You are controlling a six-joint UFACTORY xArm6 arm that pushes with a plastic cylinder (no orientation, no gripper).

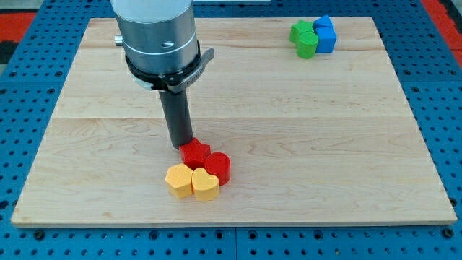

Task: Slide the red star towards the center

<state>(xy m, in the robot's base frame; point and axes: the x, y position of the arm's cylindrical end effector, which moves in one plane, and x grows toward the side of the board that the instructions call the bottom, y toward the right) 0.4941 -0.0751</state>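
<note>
The red star (195,153) lies on the wooden board (289,130), below the board's middle and a little to the view's left. My tip (180,146) sits right at the star's upper left edge, touching it or nearly so. A red round block (217,167) sits against the star's lower right. A yellow hexagon block (177,180) and a yellow heart block (205,185) lie just below the red ones, touching them.
At the view's top right a cluster stands near the board's edge: two green blocks (304,37) and two blue blocks (325,34), pressed together. The board's edges drop to a blue pegboard surface (29,130).
</note>
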